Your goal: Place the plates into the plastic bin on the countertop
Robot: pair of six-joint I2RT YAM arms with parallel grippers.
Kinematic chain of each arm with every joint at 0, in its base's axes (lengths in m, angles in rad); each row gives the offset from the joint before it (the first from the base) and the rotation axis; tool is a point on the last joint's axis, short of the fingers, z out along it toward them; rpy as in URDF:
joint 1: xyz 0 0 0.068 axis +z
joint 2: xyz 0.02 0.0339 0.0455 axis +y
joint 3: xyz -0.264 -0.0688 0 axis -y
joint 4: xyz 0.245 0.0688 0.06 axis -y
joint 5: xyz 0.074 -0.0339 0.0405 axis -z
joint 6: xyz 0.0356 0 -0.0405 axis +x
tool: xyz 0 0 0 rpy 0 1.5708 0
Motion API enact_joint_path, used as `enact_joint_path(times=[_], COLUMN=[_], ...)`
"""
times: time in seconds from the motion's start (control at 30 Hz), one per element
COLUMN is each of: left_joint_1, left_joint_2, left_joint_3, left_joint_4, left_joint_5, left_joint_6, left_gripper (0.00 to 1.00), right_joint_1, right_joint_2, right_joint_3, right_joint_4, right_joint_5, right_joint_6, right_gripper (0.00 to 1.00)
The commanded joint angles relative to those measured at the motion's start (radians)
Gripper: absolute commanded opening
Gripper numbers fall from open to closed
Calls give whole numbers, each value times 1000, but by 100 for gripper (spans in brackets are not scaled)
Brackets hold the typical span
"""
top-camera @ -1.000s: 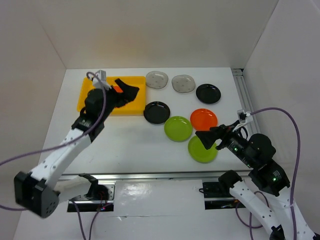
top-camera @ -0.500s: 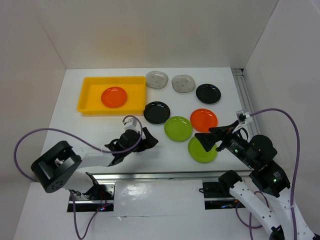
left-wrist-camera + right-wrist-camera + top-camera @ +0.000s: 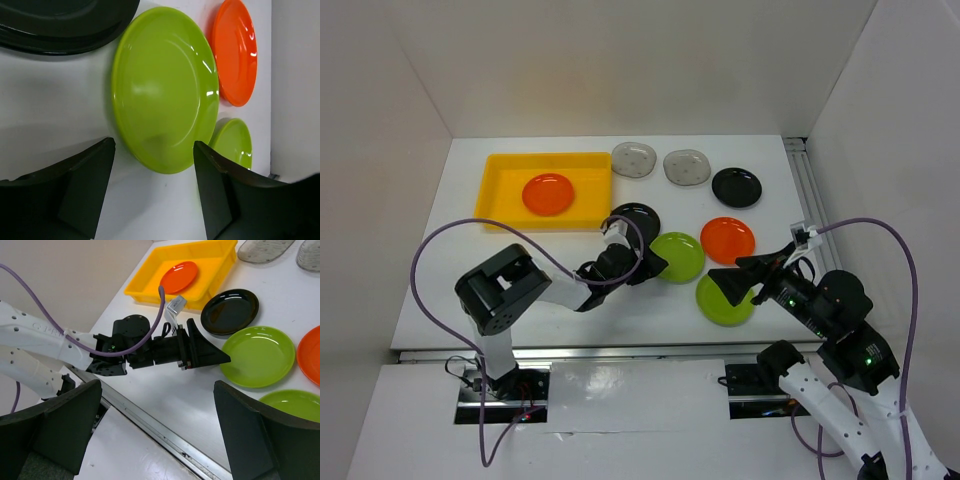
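The yellow plastic bin [image 3: 588,185] stands at the back left of the white countertop [image 3: 570,270], with one orange plate [image 3: 548,194] in it. My left gripper [image 3: 655,263] is open and empty, low at the near left edge of a lime green plate [image 3: 682,256]; in the left wrist view that plate [image 3: 165,90] lies just beyond the open gripper [image 3: 152,192]. My right gripper [image 3: 727,279] is open and empty above the second lime plate [image 3: 730,302]. A black plate [image 3: 633,222] lies just behind the left gripper.
On the countertop lie another orange plate [image 3: 728,240], a black plate [image 3: 736,187] and two translucent grey plates [image 3: 634,159] [image 3: 687,166] along the back. A metal rail [image 3: 810,200] runs down the right side. White walls enclose the surface.
My left arm has left the bin, with the orange plate lying in it, swung to the table's front and then right to the lime plate. The right arm has not moved.
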Motion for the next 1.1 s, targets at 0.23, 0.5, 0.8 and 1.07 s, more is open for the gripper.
enact_joint_path(times=[0.23, 0.5, 0.8, 1.07], left_joint_1=[8, 8, 8, 50], left_joint_2=[75, 75, 108, -168], left_joint_3=[20, 38, 92, 156], left_joint_4=[-91, -140, -200, -425], left_joint_5=[-90, -158, -158, -32], left_joint_6=[-61, -82, -112, -18], left_gripper=[49, 37, 0, 0], right_joint_1=[-6, -6, -6, -6], right_joint_2=[-20, -29, -29, -29], right_joint_3=[-18, -47, -34, -25], right_joint_4=[24, 44, 23, 4], right_joint_5=[-21, -40, -40, -21], right_joint_6=[-11, -11, -11, -11], right_gripper=[100, 100, 100, 100])
